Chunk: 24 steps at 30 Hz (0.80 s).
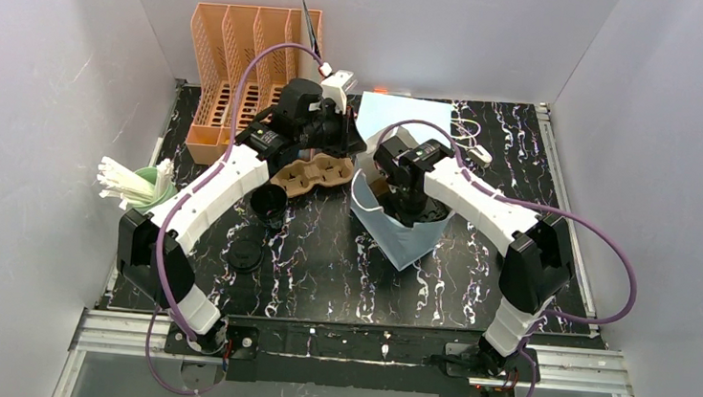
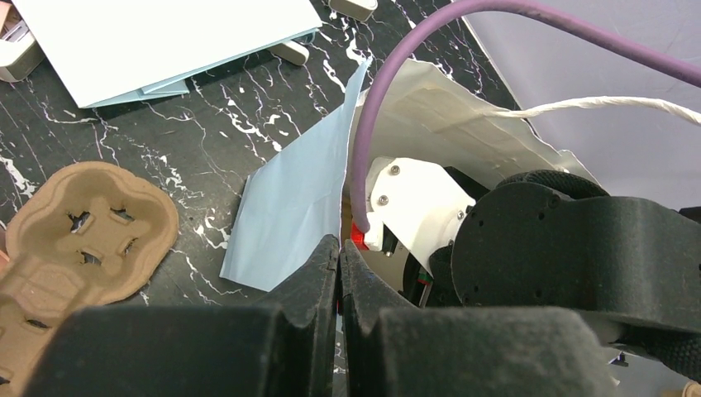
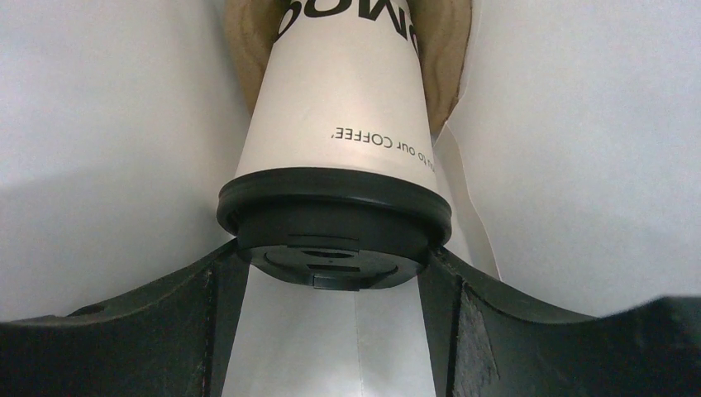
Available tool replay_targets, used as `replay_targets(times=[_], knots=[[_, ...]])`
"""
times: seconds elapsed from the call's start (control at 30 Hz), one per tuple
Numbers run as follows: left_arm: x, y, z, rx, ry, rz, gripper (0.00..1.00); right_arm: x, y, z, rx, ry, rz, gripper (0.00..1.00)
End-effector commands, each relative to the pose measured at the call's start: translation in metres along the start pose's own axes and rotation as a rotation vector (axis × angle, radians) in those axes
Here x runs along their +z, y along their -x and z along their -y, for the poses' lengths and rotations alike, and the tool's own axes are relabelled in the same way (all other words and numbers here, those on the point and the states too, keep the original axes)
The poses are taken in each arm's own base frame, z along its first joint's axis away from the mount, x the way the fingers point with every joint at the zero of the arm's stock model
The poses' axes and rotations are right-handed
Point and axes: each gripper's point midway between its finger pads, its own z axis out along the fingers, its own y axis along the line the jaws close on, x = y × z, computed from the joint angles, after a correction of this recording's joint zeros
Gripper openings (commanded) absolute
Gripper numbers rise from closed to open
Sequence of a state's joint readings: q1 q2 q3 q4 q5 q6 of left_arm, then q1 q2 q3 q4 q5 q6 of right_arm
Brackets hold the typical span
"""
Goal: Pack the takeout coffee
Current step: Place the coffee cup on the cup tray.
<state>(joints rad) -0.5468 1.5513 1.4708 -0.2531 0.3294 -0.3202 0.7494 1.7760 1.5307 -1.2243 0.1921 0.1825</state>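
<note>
cup [image 3: 339,107]: inside the blue bag [image 1: 408,247]; light, thin-walled, crushes easy
right gripper [image 3: 332,255]: jaws clamped on the cup's lid [image 3: 335,211]; you want the stiff rim, gentle squeeze
left gripper [image 2: 340,248]: jaws together, pinching the bag's edge

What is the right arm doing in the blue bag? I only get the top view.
Observer: Its wrist view shows the right gripper clasping a white cup by its black lid.
Child: Is the cup alone in there?
Observer: No, brown pulp flanks its far end.
Child: And the left arm?
Observer: The left gripper is shut, pinching the bag's edge.
</note>
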Motion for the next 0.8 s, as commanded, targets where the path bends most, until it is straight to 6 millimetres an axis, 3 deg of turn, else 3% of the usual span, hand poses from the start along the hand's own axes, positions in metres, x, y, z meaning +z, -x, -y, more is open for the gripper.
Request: replay_targets(times=[0.0,0.27,0.37,0.6,0.77], knots=[[-0.016,0.011,0.006,0.041,-0.015,0.045,0.01,0.085,0.033,-0.031,0.008,0.1,0.02,0.14],[-0.017,0.008,0.006,0.048,-0.013,0.035,0.01,0.09,0.036,-0.032,0.004,0.103,0.015,0.14],[-0.018,0.009,0.005,0.053,-0.006,0.036,0.01,0.08,0.037,-0.028,0.009,0.082,0.025,0.19],[-0.017,0.01,0.004,0.065,-0.001,0.033,0.01,0.016,0.041,-0.01,0.063,0.036,0.125,0.97],[-0.017,0.01,0.004,0.072,-0.001,0.031,0.01,-0.02,0.036,-0.003,0.099,0.035,0.164,0.98]])
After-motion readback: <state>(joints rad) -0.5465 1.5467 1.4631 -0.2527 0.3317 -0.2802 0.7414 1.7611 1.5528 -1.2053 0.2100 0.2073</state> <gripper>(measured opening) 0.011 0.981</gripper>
